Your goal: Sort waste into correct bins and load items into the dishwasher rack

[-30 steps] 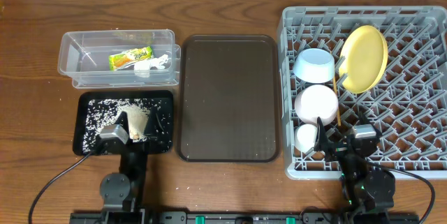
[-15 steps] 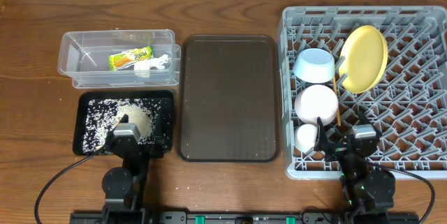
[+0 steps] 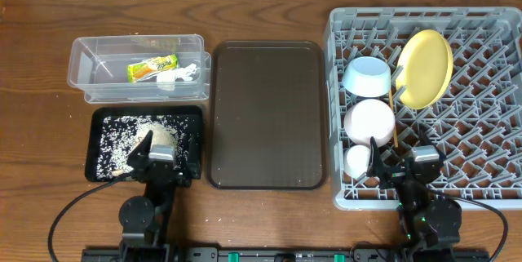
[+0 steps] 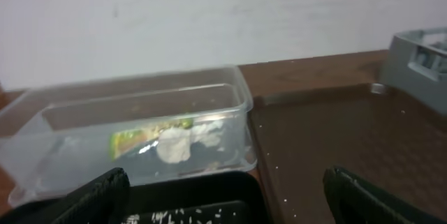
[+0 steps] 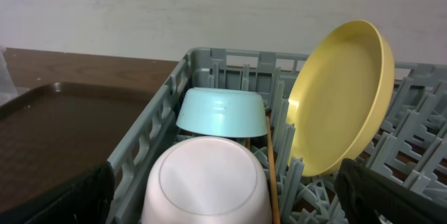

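Note:
The clear bin (image 3: 90, 54) holds the snack wrapper (image 3: 152, 68) and the white napkin (image 3: 178, 76); the left wrist view shows this bin (image 4: 241, 88), the wrapper (image 4: 133, 142) and the napkin (image 4: 178, 144) too. Rice scraps (image 3: 155, 137) lie in the black tray (image 3: 96, 117). My left gripper (image 3: 163, 164) (image 4: 227, 206) stands open over that tray's near edge. In the dishwasher rack (image 3: 481, 131) are the yellow plate (image 3: 426, 68) (image 5: 342, 98), blue bowl (image 3: 367, 76) (image 5: 223, 112), white bowl (image 3: 369, 122) (image 5: 206, 182), white cup (image 3: 357, 162) and chopsticks (image 3: 392, 115) (image 5: 271, 161). My right gripper (image 3: 400, 168) (image 5: 227, 203) is open, empty.
A large brown serving tray (image 3: 265, 115) (image 4: 335, 133) lies between the bins and the rack. A few rice grains are scattered on the brown tray, along its left side. The rack's corner (image 4: 419, 56) shows at far right.
My left gripper has turned and dipped slightly over the black tray's near edge. The right arm has not moved.

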